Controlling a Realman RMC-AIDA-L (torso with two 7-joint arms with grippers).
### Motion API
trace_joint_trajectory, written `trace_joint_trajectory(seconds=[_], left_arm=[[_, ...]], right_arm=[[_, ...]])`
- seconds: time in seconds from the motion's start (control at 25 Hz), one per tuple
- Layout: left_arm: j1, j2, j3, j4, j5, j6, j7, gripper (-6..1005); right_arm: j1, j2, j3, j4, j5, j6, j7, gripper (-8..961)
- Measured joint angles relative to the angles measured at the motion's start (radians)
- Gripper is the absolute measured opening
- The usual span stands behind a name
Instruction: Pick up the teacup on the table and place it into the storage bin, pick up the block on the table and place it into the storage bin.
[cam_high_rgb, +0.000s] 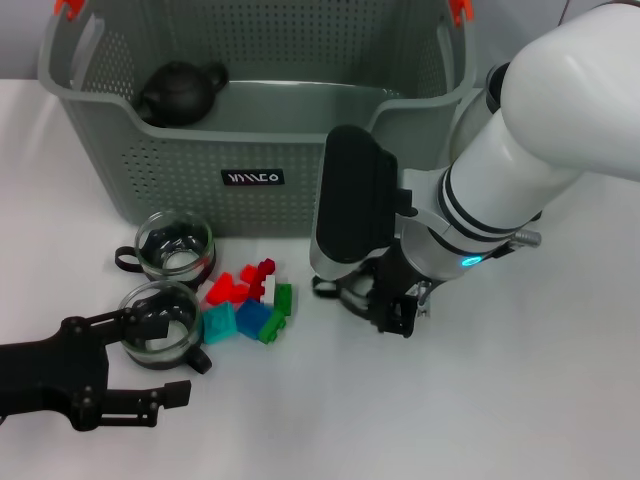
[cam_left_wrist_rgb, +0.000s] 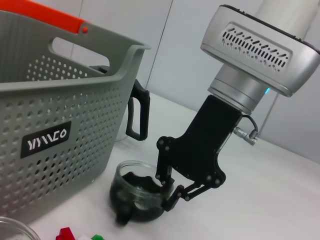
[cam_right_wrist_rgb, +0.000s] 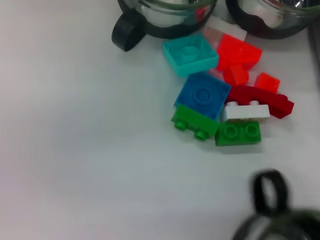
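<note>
Two glass teacups stand left of the blocks, one farther and one nearer. My left gripper is open at the nearer cup, one finger over its rim and the other in front of it. A third teacup rests on the table under my right arm; only its black handle and part of its body show from the head. My right gripper is closing on this cup's rim, one finger inside. A loose pile of coloured blocks lies between the arms. The grey-green storage bin stands behind.
A black teapot sits inside the bin at its left end. The bin's orange-red handle clips show at the top corners. In the right wrist view the blocks lie close below the two cups.
</note>
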Motion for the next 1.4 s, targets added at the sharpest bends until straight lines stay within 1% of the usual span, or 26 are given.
trace_joint_trajectory(seconds=[0.24, 0.36, 0.68, 0.96, 1.24, 1.32, 1.4], left_arm=[[0.001, 0.0, 0.0, 0.0, 0.0, 0.0, 0.0, 920], [0.001, 0.0, 0.0, 0.0, 0.0, 0.0, 0.0, 920], [0.002, 0.0, 0.0, 0.0, 0.0, 0.0, 0.0, 920], [0.007, 0.0, 0.0, 0.005, 0.0, 0.004, 0.0, 920], [0.017, -0.001, -0.001, 0.018, 0.003, 0.008, 0.0, 921], [0.019, -0.001, -0.002, 0.019, 0.004, 0.009, 0.001, 921], [0.019, -0.001, -0.002, 0.02, 0.004, 0.009, 0.001, 921]], right_arm=[[0.001, 0.0, 0.0, 0.001, 0.0, -0.016, 0.002, 104], [0.001, 0.0, 0.001, -0.004, 0.0, -0.03, 0.004, 63], [0.002, -0.001, 0.005, -0.029, 0.013, -0.07, 0.005, 58], [-0.012, -0.006, 0.04, -0.107, 0.028, -0.155, 0.004, 57], [-0.035, -0.008, 0.154, -0.28, 0.063, -0.347, 0.005, 56], [-0.033, -0.008, 0.206, -0.333, 0.081, -0.408, 0.009, 56], [-0.018, -0.01, 0.287, -0.394, 0.109, -0.476, 0.013, 57]])
